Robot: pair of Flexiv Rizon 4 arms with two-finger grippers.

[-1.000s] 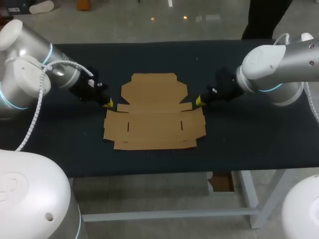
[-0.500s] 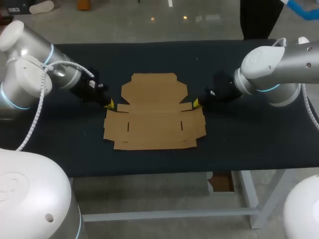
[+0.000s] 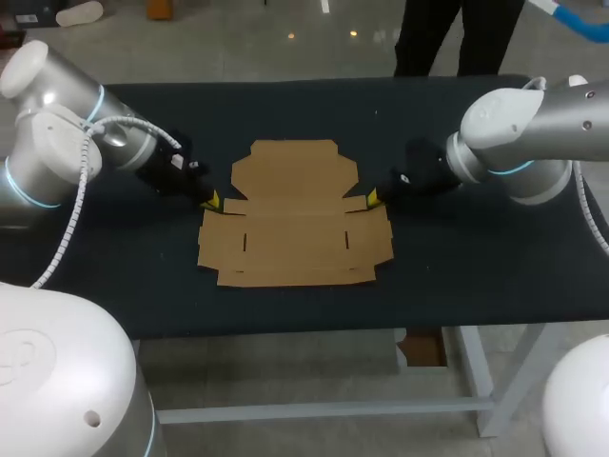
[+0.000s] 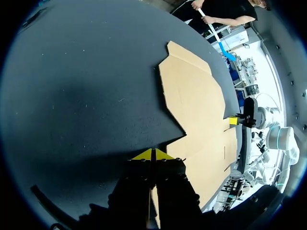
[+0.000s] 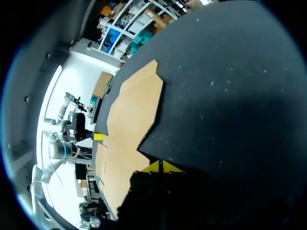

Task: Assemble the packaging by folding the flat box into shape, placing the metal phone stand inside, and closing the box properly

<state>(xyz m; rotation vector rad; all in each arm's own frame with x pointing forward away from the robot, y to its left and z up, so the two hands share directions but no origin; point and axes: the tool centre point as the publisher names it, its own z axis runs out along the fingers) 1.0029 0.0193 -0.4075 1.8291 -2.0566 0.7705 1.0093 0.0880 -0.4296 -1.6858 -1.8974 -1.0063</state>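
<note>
L hand [image 3: 209,200] — yellow tips pinched tight together, nothing betw. them — sits low at the 9 o'clock side notch of the flat box [image 3: 295,224], tips just at the cardboard edge. R hand [image 3: 374,197]: tips likewise pressed closed on nothing, at the box's 3 o'clock notch. Box lies unfolded, flat on the dark table [image 3: 476,276], approx. mid-table, its tapered lid panel toward 12 o'clock, wider panel w/ two slits toward 6.

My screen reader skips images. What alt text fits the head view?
A flat, unfolded cardboard box lies on a dark table, the left gripper at its left edge and the right gripper at its right edge.
</note>
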